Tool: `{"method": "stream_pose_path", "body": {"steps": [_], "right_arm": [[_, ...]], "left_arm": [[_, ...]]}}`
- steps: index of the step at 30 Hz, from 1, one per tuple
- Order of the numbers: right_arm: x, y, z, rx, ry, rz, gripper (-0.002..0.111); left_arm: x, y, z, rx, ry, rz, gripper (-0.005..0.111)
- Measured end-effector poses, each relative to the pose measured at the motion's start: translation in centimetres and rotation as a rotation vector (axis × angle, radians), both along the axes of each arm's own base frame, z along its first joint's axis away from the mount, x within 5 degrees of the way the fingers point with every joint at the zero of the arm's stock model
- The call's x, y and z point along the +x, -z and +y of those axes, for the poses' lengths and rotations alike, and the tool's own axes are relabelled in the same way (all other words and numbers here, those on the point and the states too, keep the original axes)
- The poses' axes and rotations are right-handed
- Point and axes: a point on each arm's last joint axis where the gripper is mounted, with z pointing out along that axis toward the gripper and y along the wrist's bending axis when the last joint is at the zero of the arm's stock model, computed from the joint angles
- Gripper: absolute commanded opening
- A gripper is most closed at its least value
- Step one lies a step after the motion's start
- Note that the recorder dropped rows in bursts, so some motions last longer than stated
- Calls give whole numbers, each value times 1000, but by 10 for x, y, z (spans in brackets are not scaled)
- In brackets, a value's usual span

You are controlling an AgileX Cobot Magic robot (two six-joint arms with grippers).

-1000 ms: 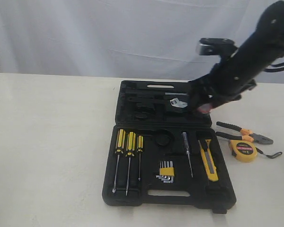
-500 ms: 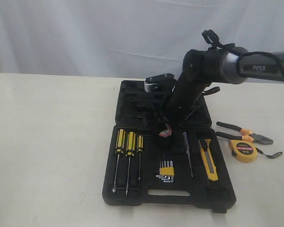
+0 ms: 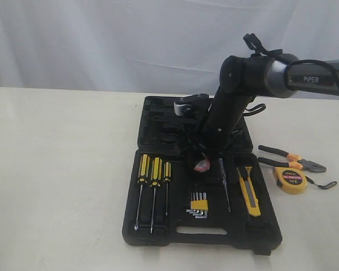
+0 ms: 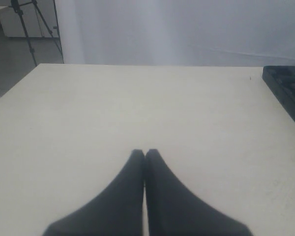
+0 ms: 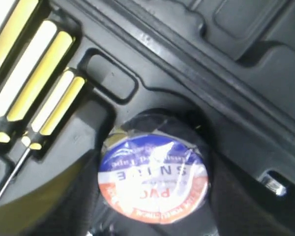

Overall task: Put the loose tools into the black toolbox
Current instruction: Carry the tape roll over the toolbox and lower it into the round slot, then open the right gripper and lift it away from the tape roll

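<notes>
Right gripper (image 3: 198, 160) clamped on tape roll (image 5: 155, 179), directly over round recess (image 5: 160, 114) in toolbox (image 3: 158, 234), just beside screwdrivers (image 3: 153, 169). Seated or hovering: can't tell. Likely next: straight down, release. Left gripper (image 4: 145, 157) closed, well apart over table (image 4: 137, 98).

right arm (image 3: 230, 107): black | silver band (image 3: 276, 76) | lettering, likely "PIPER" | left gripper (image 4: 144, 151): black
</notes>
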Motion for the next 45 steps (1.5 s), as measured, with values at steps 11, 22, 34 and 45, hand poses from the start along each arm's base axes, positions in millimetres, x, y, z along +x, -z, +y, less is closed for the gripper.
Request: {"method": "stream_pose_path", "body": {"steps": [11,22,34,45], "right_arm": [[-1,-3,1,17,26,11,69],[0,-57,-2,-2,90,-75,0],[8,-15,7,-20,39,-8,-1],[11,-26,6,-36,36,-75,-1]], "left_arm": [[0,0,0,0,0,0,0],[0,0,0,0,0,0,0],[0,0,0,0,0,0,0],[0,0,0,0,0,0,0]]}}
